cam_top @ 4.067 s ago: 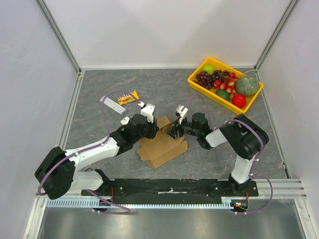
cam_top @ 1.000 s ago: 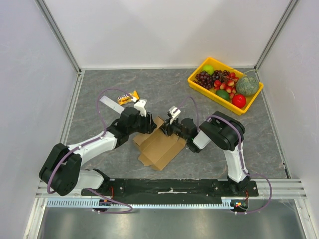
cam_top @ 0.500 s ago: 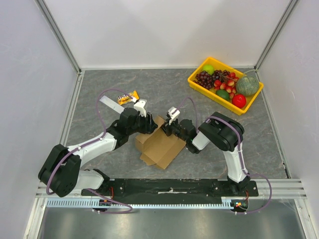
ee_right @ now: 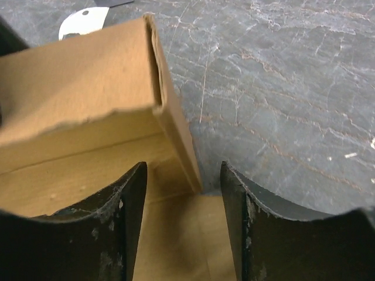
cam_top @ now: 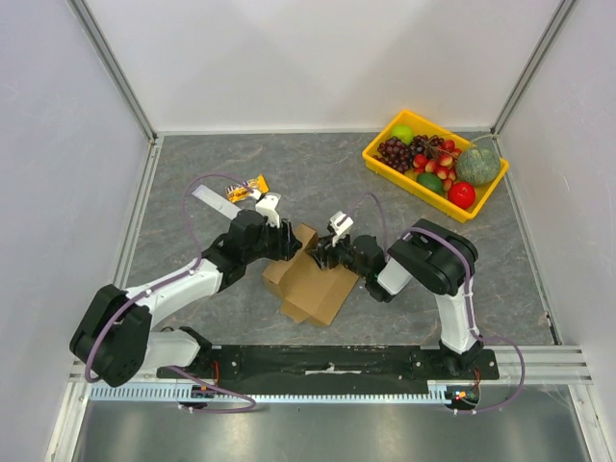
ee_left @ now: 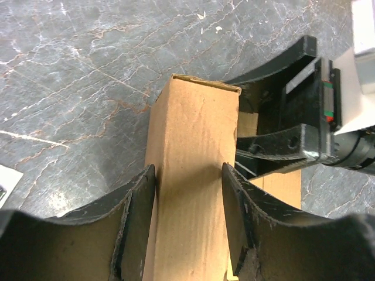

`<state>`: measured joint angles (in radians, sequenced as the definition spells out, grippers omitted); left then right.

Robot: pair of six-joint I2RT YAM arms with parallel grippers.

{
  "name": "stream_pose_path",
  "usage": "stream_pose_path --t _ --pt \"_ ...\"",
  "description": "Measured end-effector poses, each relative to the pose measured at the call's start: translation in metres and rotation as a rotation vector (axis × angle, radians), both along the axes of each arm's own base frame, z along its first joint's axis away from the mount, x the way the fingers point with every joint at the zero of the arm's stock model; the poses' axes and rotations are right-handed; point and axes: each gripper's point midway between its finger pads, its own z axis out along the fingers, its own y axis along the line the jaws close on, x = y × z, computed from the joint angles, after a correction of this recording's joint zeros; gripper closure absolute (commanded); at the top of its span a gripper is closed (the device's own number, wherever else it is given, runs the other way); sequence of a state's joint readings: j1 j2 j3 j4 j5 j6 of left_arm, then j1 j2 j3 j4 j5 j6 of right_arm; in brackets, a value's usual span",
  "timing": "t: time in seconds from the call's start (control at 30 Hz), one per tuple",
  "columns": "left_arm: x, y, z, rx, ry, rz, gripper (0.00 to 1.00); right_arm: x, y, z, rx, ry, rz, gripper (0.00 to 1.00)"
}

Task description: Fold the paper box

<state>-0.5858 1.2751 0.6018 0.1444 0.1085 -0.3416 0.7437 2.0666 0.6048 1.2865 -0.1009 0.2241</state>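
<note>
Grey desk [cam_top: 192, 164] holds the box [cam_top: 313, 284] in its middle, between the two arms, with the left fingers [ee_left: 132, 228] part open at one raised wall and the right fingers [ee_right: 117, 228] spread open around the next wall's edge.

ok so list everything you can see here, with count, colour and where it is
paper box: one, brown cardboard, partly folded, middle of the table between the two grippers
tray: one, yellow, far right corner
fruit: a pile, dark purple grapes with green and red pieces, inside the tray
snack wrapper: one, orange-yellow, beyond the box to the left
flat strip: one, white, next to the wrapper
table: one, grey marbled, under everything
left gripper: one, black, part open at a raised wall of the box
right gripper: one, black, open, fingers either side of a box wall
</note>
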Motion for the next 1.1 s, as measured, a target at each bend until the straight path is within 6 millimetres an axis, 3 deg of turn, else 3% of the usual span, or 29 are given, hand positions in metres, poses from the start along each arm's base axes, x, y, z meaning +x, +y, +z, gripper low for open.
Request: stream_pose_path --t 0.13,0.23,0.37,0.5,0.6,0.7,0.87,1.1 --pt "0.0 0.007 0.01 -0.001 -0.019 0.032 0.43 -0.013 -0.011 0.007 -0.002 0.002 0.007 0.36" --pt "0.0 0.012 0.022 -0.009 -0.05 0.057 0.39 -0.019 -0.014 0.027 0.026 -0.024 0.013 0.33" --pt "-0.001 0.019 0.035 -0.008 -0.076 0.083 0.27 -0.021 -0.017 0.077 0.1 -0.088 0.006 0.31" --pt "-0.001 0.025 0.048 0.018 -0.092 0.106 0.22 -0.021 -0.031 0.125 0.167 -0.079 -0.074 0.27" --pt "-0.005 0.019 0.058 0.066 -0.123 0.093 0.21 -0.018 -0.047 0.142 0.173 -0.016 -0.172 0.23" --pt "-0.02 -0.001 0.062 0.148 -0.163 0.033 0.2 -0.02 -0.07 0.151 0.159 0.057 -0.291 0.2" --pt "-0.043 -0.019 0.047 0.314 -0.191 -0.041 0.18 -0.035 -0.116 0.157 0.135 0.138 -0.456 0.2" --pt "-0.05 -0.008 0.01 0.602 -0.188 -0.036 0.18 -0.046 -0.164 0.166 0.161 0.204 -0.619 0.19"
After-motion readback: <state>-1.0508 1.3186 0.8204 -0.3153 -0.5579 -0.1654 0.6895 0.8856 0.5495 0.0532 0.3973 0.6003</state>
